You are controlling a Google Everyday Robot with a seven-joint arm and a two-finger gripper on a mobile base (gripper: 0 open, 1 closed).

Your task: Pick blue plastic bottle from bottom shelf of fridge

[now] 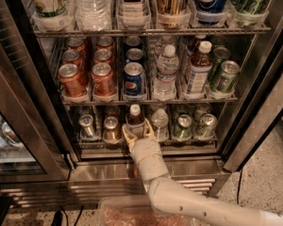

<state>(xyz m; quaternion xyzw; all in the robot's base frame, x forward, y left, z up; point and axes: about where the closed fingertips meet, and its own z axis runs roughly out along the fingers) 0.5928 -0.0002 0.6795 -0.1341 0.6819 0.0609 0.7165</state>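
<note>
The blue plastic bottle [135, 121], small with a white cap and dark contents, is just above the middle lane of the bottom shelf [146, 141] of the fridge [254, 102]. My gripper [138, 131] reaches in from below, at the shelf's front edge. Its fingers are spread in a V on either side of the bottle's lower body. The bottle is held upright in my gripper, lifted off the rack. The white arm [179, 199] runs down to the lower right.
Small cans [87, 125] and a small clear bottle [160, 121] flank the target closely. Above is a rack with red cans [71, 79], Pepsi cans, a water bottle [167, 70] and a larger dark bottle [198, 68]. The open door frame [23, 107] is at left, the steel sill [104, 171] below.
</note>
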